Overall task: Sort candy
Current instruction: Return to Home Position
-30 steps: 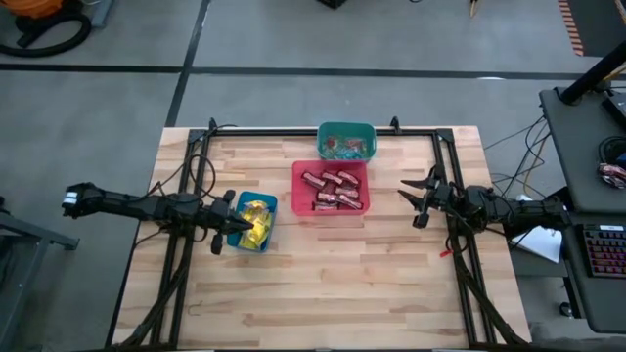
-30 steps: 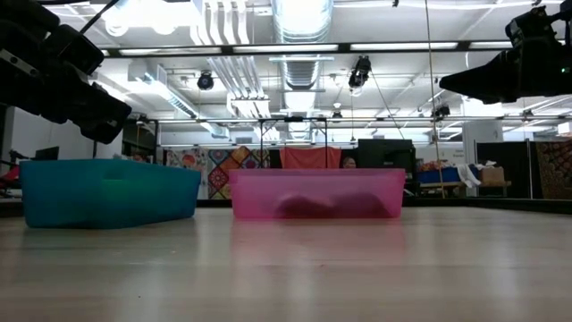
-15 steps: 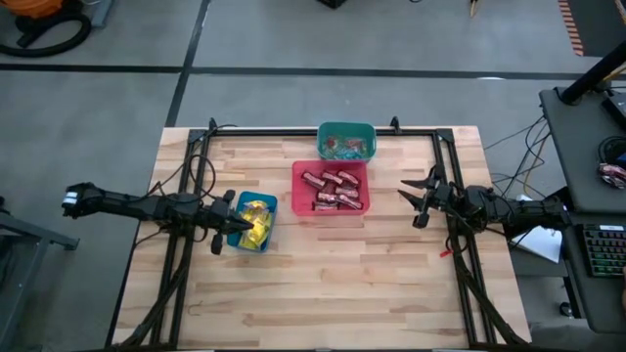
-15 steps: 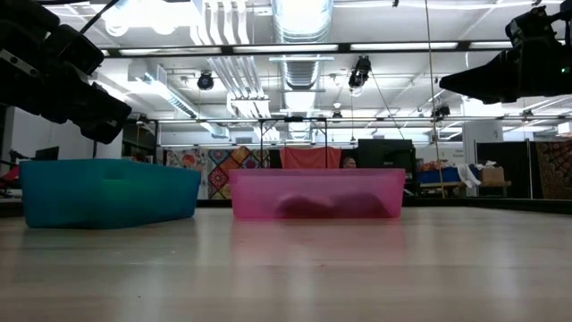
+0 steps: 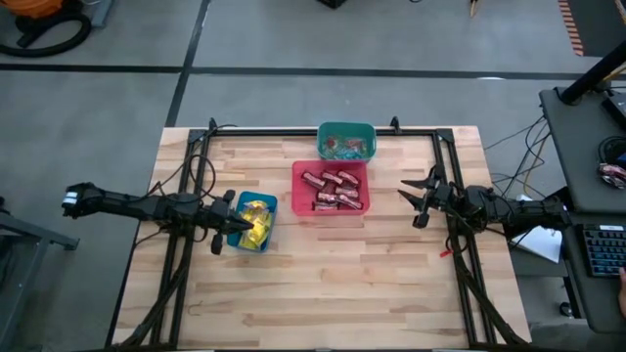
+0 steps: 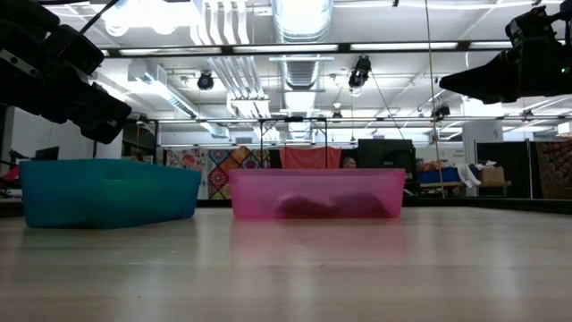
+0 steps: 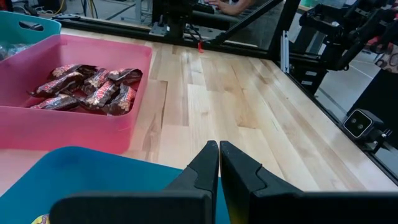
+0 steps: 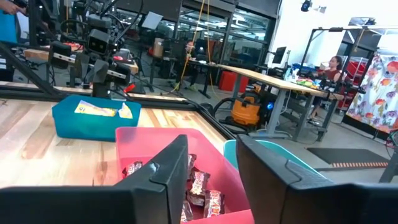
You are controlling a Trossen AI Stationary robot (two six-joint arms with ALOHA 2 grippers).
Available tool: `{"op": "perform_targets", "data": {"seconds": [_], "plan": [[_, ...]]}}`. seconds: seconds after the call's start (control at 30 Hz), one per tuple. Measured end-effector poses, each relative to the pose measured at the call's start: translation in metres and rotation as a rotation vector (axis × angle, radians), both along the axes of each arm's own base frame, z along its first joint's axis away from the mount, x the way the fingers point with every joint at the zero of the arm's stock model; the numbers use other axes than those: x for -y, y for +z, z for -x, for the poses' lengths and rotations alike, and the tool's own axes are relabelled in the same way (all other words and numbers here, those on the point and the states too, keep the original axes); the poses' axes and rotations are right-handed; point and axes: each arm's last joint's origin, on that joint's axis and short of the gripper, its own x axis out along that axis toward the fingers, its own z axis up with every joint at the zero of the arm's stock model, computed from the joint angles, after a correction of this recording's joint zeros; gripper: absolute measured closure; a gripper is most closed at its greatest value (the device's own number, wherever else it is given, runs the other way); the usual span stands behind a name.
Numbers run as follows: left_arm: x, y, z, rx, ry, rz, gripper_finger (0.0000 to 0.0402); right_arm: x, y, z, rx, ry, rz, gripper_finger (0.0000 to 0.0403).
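Yellow packets [image 5: 256, 221]: they lie in the blue bin [image 5: 237, 235], just beside the left gripper.
Brown bars [image 5: 335, 189]: they lie in a loose heap in the red bin [image 5: 299, 203], at the middle of the table [image 5: 333, 284].
Small pieces [image 5: 345, 146]: they lie in the teal bin [image 5: 323, 131], at the far side; which colours they have I cannot tell well from above.
Loose candy: I see none on the bare wood, so the sorting looks finished or nearly so; this is only my judgement.
Left gripper [image 5: 219, 238]: clenched and empty, its fingers pressed together, over the blue bin.
Right gripper [image 5: 419, 202]: released, fingers apart with nothing between them, above the table, to the right of the red bin and apart from it.
Risk 1: the left gripper hangs very near the blue bin wall; a sideways move could push the bin or tip it, and the yellow packets would spill.
Risk 2: if the right gripper reaches into the red bin, the open fingers may catch the rim and drag the light bin.
Risk 3: the bars overlap, so one grasp may lift two and drop one on the table.
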Motion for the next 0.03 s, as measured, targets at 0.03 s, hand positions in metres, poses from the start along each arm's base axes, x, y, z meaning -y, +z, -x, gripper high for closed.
{"op": "perform_targets", "data": {"seconds": [0.03], "plan": [[0.0000,0.0000,0.0000,0.000,0.000,0.000,0.0402,0.0000,0.0000,0.0000,0.000,0.000,0.000,0.0273]]}}
